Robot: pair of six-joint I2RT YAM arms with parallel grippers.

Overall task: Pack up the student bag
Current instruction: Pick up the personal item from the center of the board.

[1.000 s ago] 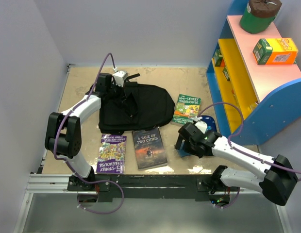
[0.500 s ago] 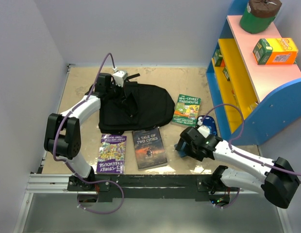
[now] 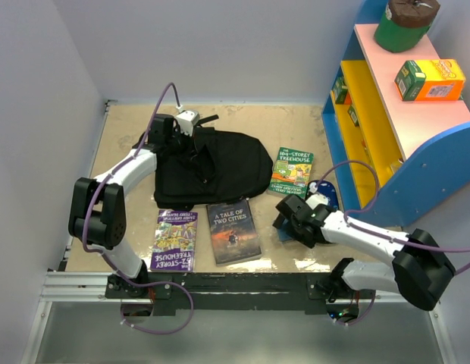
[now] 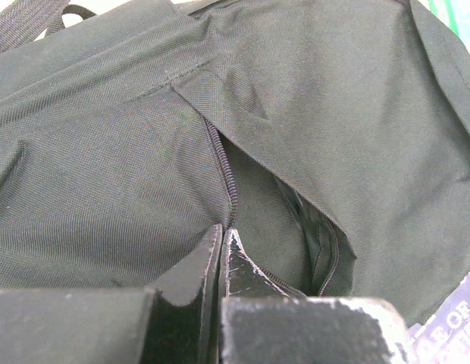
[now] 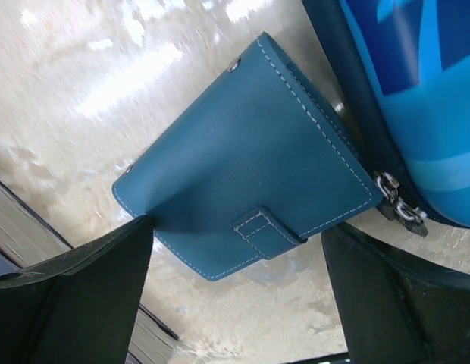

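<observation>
The student bag [image 3: 220,173], a black fabric backpack, lies flat in the middle of the table. My left gripper [image 3: 192,145] is on its left part. In the left wrist view my left gripper [image 4: 222,230] is shut, pinching the bag [image 4: 326,114] where its zip line ends, beside a partly open slit. My right gripper [image 3: 285,224] hangs open at the right front of the table. In the right wrist view my right gripper [image 5: 239,231] straddles a teal leather wallet [image 5: 242,171] lying flat, with both fingers clear of it.
Three books lie by the bag: a purple Treehouse book [image 3: 175,240], A Tale of Two Cities [image 3: 233,231] and a green 104-Storey Treehouse [image 3: 291,171]. A blue pencil case [image 5: 424,91] touches the wallet's far side. A blue, yellow and pink shelf [image 3: 386,129] stands to the right.
My right arm has shifted its forearm and settled the gripper lower over the wallet, jaws slightly wider. The left arm and the bag have not moved.
</observation>
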